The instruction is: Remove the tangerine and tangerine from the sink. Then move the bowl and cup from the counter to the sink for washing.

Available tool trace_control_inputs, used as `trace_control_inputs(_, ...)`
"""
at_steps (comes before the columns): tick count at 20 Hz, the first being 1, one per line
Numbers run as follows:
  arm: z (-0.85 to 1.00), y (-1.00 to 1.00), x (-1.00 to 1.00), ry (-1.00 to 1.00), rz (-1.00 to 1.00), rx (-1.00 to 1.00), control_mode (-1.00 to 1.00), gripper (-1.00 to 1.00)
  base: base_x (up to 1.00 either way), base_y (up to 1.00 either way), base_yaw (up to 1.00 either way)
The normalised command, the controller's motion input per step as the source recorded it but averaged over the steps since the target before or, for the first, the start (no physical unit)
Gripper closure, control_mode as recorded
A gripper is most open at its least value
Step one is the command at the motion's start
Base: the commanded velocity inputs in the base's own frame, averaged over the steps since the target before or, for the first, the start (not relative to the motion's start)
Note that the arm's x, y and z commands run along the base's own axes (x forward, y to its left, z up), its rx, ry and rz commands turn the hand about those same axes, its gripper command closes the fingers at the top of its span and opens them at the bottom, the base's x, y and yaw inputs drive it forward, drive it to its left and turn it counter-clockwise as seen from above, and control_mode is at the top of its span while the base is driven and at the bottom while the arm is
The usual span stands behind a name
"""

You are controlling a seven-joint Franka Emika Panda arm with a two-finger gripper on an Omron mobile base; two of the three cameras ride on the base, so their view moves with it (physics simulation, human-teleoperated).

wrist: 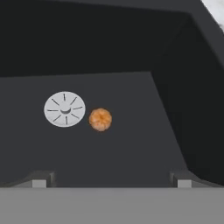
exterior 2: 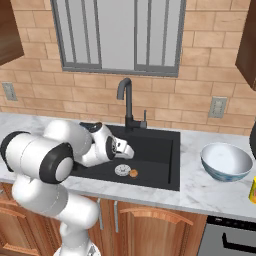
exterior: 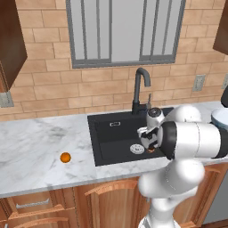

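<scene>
- 2 dark finger tips stand spread as wide as they go at the bottom of the hand view, holding and touching nothing; the gripper hangs over the sink floor.
- 1 dull tan-orange tangerine, round and faintly ridged, lies on the matte black floor of the sink, just beside the flat silver drain disc.
- 1 brighter orange tangerine sits on the veined white marble counter, left of the basin.
- Glossy, pale-blue-tinted bowl rests on the counter right of the sink, with the yellow cup near it.
- White arm folds forward, hand reaching down into the basin below the dark curved faucet.
</scene>
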Motion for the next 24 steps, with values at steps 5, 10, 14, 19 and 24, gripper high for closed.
trace_control_inputs(5, -0.24, 0.0, 0.15, 0.0, -0.05, 0.0, -1.0, -1.0, 0.0, 0.0, 0.0)
trace_control_inputs(10, -0.22, 0.0, 0.17, 0.0, -0.04, 0.0, -1.0, -1.0, 0.0, 0.0, 0.0)
trace_control_inputs(14, -0.18, -0.01, 0.15, 0.03, -0.03, 0.0, -1.0, -1.0, 0.0, 0.0, 0.0)
trace_control_inputs(19, -0.15, -0.02, 0.1, 0.07, -0.02, 0.0, -1.0, -1.0, 0.0, 0.0, 0.0)
trace_control_inputs(24, -0.17, -0.01, 0.14, 0.08, -0.02, 0.0, -1.0, -1.0, 0.0, 0.0, 0.0)
